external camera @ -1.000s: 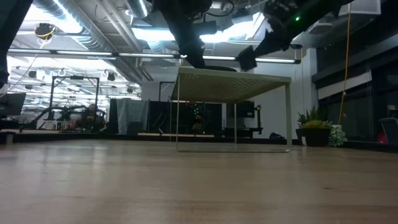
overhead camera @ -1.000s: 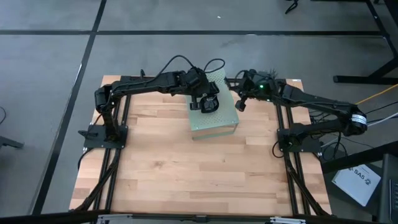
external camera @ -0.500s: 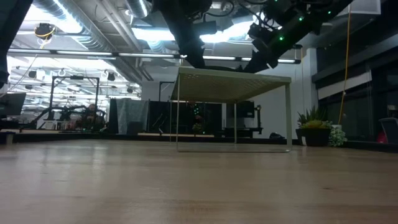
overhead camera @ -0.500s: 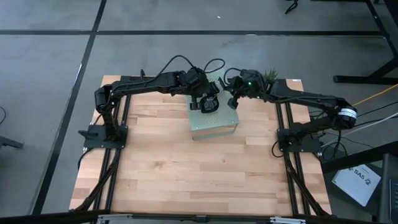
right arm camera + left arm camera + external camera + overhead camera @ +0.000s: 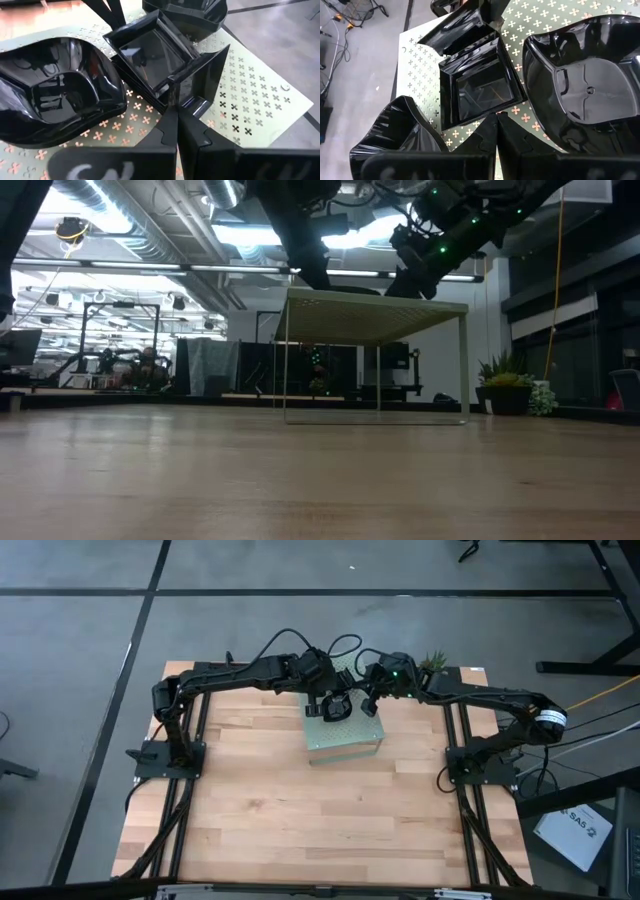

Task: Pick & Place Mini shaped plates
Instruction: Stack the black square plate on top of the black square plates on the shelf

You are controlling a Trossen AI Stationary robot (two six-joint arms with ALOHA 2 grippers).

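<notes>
Glossy black mini shaped plates are set atop the pale green perforated box. Both grippers, left and right, are seen pressed together, empty, poised above. Seemingly pre-grasp: spreading over a square plate's rim is needed next.

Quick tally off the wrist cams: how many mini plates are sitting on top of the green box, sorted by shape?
Square plates: 2
Wavy-rimmed plates: 2
Total: 4 plates in view on the green perforated box; the middle square one may be a stack, which I cannot tell.
</notes>
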